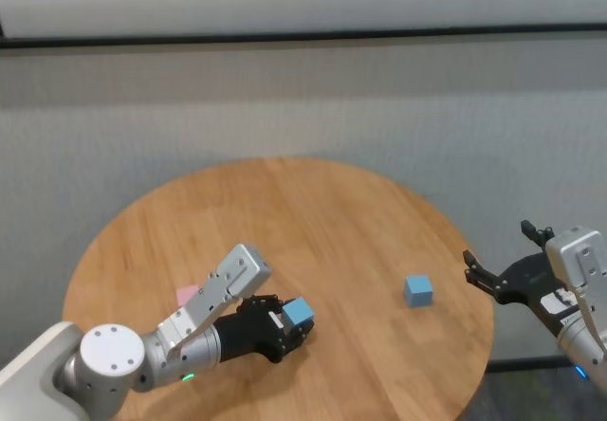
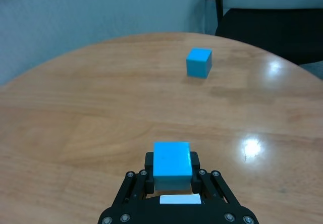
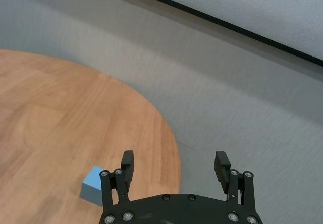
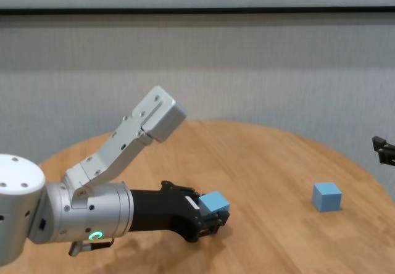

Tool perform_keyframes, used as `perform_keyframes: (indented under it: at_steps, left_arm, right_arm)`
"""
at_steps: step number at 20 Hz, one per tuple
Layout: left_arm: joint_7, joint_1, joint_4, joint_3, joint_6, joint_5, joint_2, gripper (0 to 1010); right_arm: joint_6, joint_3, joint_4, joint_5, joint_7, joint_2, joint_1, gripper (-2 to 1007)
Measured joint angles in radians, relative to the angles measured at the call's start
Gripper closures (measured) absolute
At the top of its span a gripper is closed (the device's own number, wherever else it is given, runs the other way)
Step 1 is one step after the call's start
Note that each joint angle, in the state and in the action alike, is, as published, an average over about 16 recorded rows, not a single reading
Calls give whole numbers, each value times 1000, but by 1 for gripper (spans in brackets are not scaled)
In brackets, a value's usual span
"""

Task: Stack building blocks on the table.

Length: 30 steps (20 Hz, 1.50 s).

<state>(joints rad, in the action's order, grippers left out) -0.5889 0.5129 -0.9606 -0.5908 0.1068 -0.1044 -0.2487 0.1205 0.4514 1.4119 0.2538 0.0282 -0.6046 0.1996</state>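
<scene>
**Left arm holds 1 blue cube; nothing stacked yet**

The left gripper [image 1: 287, 324] sits at the lower centre of the head view, its jaws clamped on a light blue block [image 1: 298, 312] — in the left wrist view the same cube [image 2: 172, 165] fills the gap between the 2 fingers, low over the table [image 1: 313, 212]. From the chest view it appears just above or barely on the wood; I cannot tell which.

The second blue block [image 1: 418, 290] rests alone on the table, right of centre in the head view and well apart from the held cube. In the left wrist view it stands in the upper middle of the frame, straight ahead of the gripper. The pink block [image 1: 188, 295] shows only as a corner in the lower left of the head view, partly hidden behind the left forearm.

The right gripper [image 1: 495, 279] hangs at the right edge of the head view, beyond the table's rim, jaws spread wide with nothing between them. It looks parked.

As I judge it, this is the carry step: 1 cube picked, 0 placed. The next move calls for lifting the held cube clear of the wood, bringing it over a base block — pink is nearer, blue lies dead ahead — squaring its faces to the one beneath, lowering until they touch, then opening. A crooked release could tip it off.
</scene>
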Motion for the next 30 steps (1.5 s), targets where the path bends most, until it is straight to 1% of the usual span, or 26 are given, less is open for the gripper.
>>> perform_keyframes:
  at_steps: [4, 9, 14, 18, 23, 26, 30]
  left_arm:
    - [-1, 6, 21, 1, 5, 1, 3, 613]
    - [-2, 9, 36, 4, 12, 3, 5, 609]
    - [-4, 9, 39, 7, 16, 4, 5, 567]
    - [-5, 8, 39, 9, 18, 5, 3, 491]
    - [-2, 6, 26, 17, 13, 3, -3, 352]
    - [2, 0, -2, 29, 3, -4, -16, 254]
    - [11, -20, -70, 54, -12, -20, -47, 142]
  right_arm:
    - [0, 0, 0, 0, 0, 0, 0, 4]
    - [0, 0, 0, 0, 0, 0, 0, 4]
    - [0, 0, 0, 0, 0, 0, 0, 4]
    - [0, 0, 0, 0, 0, 0, 0, 4]
    - [0, 0, 0, 0, 0, 0, 0, 4]
    - [0, 0, 0, 0, 0, 0, 0, 4]
    - [0, 0, 0, 0, 0, 0, 0, 4]
